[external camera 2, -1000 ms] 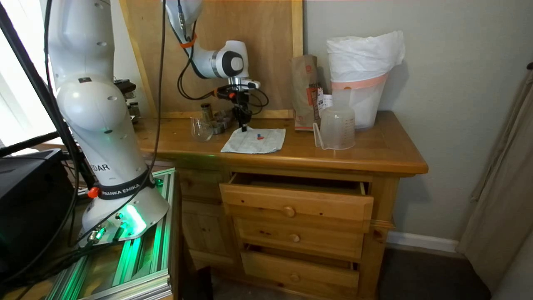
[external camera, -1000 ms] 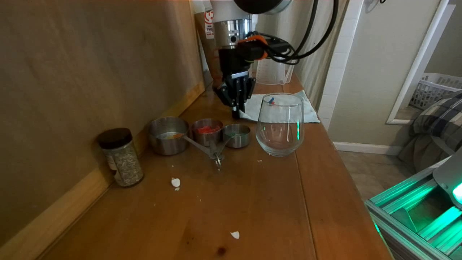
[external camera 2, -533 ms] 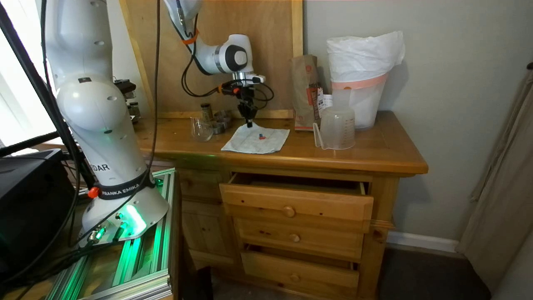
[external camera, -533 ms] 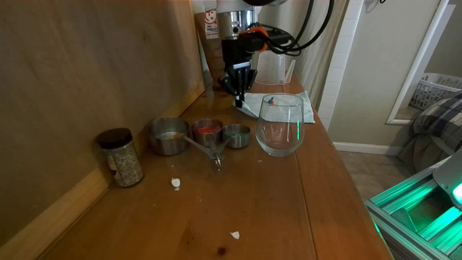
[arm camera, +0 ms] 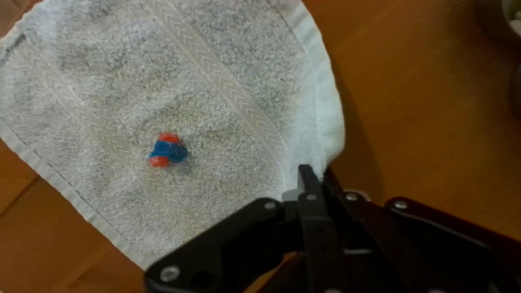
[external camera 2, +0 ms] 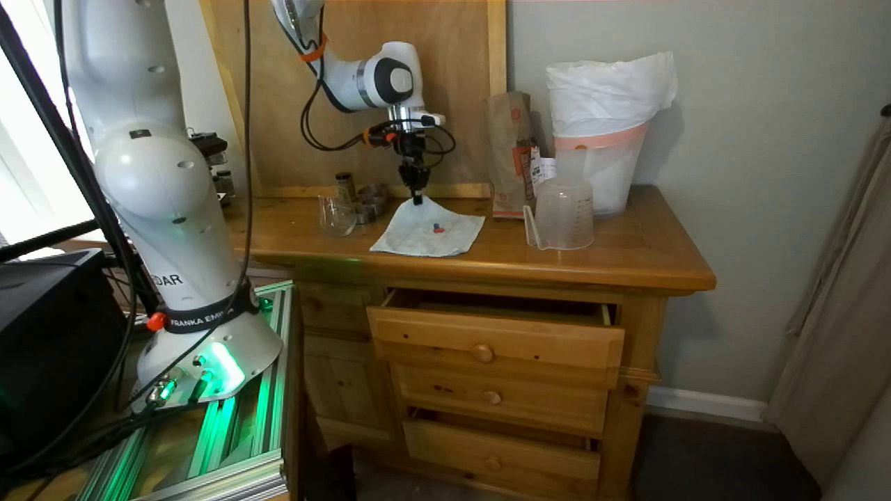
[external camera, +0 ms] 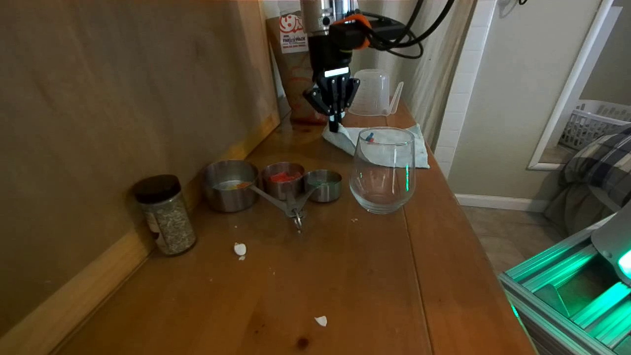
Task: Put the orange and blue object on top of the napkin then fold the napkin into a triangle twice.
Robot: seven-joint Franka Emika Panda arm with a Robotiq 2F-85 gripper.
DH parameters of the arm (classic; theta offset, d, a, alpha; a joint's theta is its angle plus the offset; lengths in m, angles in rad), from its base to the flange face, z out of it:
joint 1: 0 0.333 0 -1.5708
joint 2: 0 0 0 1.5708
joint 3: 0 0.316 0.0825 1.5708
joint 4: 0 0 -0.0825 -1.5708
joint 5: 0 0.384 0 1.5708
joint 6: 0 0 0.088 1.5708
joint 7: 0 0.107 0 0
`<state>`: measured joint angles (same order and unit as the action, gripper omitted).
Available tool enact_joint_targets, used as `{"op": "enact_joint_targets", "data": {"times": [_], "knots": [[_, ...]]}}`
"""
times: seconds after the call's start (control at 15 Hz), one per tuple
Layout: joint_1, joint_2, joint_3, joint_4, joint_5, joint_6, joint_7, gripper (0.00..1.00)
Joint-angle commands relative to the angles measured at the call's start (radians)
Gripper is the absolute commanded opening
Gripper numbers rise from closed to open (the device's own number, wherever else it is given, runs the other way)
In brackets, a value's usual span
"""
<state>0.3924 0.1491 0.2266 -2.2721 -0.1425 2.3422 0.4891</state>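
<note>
In an exterior view, cups [external camera: 281,190] stand near mid-frame, jar [external camera: 166,217] left, glass [external camera: 382,185] right, napkin [external camera: 347,141] behind the glass; the object [arm camera: 169,150] lies on it.

It looked like a room in a home: a wooden dresser [external camera 2: 501,271] with drawers [external camera 2: 438,341] bore measuring cups [external camera: 230,197], a jar [external camera: 170,224], a glass [external camera: 382,187], a jug [external camera 2: 567,216] and a lined bin [external camera 2: 612,174], while a curtain [external camera 2: 842,334] hung nearby and a laundry basket [external camera: 589,123] stood beyond.
</note>
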Motion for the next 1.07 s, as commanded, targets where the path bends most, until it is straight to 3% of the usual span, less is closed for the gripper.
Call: {"op": "enact_joint_targets", "data": {"times": [0.0, 0.27, 1.0], "knots": [[-0.026, -0.04, -0.002, -0.011, -0.007, -0.056, 0.046, 0.04], [-0.065, -0.055, -0.018, -0.028, -0.02, -0.055, 0.046, 0.03], [-0.081, -0.075, -0.024, -0.052, -0.011, -0.059, 0.094, 0.03]]}}
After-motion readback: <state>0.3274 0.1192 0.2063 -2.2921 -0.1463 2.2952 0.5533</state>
